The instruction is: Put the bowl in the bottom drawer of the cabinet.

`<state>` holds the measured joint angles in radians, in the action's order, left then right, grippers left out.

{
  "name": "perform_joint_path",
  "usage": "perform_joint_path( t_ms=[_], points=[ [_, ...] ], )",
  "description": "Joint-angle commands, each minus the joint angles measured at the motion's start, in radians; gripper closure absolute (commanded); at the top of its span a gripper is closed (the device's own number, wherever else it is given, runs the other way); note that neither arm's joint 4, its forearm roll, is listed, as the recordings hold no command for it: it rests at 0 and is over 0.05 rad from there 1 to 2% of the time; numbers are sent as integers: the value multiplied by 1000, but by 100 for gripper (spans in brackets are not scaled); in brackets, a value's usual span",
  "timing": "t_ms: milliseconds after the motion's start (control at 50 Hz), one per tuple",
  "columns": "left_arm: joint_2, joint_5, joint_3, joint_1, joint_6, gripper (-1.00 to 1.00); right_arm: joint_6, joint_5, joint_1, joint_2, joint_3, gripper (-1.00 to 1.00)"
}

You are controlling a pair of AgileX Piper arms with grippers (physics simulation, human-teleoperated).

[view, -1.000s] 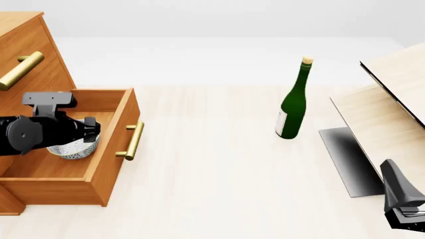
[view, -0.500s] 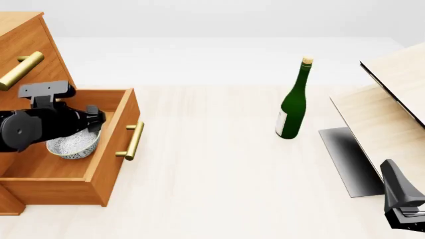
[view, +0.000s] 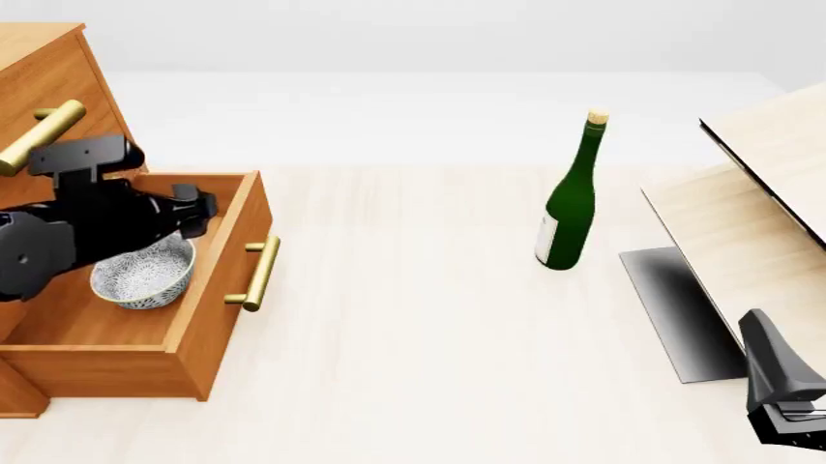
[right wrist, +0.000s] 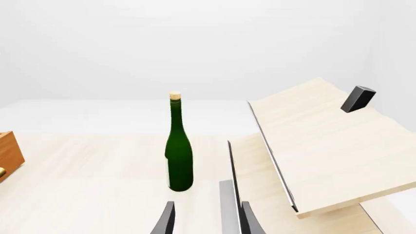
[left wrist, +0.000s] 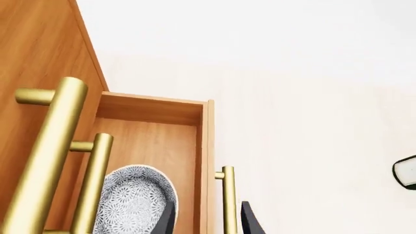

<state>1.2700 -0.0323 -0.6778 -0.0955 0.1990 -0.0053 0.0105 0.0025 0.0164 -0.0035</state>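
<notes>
bowl (view: pixel 143 273): sitting in bottom drawer (view: pixel 232 253), below left gripper (view: pixel 193 205)
left gripper: fingers parted, grasping nothing
right gripper (right wrist: pixel 205 219): parked, fingers parted

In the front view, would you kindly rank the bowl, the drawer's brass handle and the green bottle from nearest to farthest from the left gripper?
1. The bowl, in the open bottom drawer just below the left gripper.
2. The drawer's brass handle, on its front, rightward.
3. The green bottle, standing far right.
</notes>
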Motion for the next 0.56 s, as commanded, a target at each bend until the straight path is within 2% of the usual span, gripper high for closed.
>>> perform_joint_path(
  t_ms=[20,400,560],
  points=[
    [-54,11,-7,-45,14,-100,0,0,0,0,0,-100],
    [-161,36,7,-84,18,-100,0,0,0,0,0,-100],
    [-204,53,9,-105,-35,-100,0,0,0,0,0,-100]
  ],
)
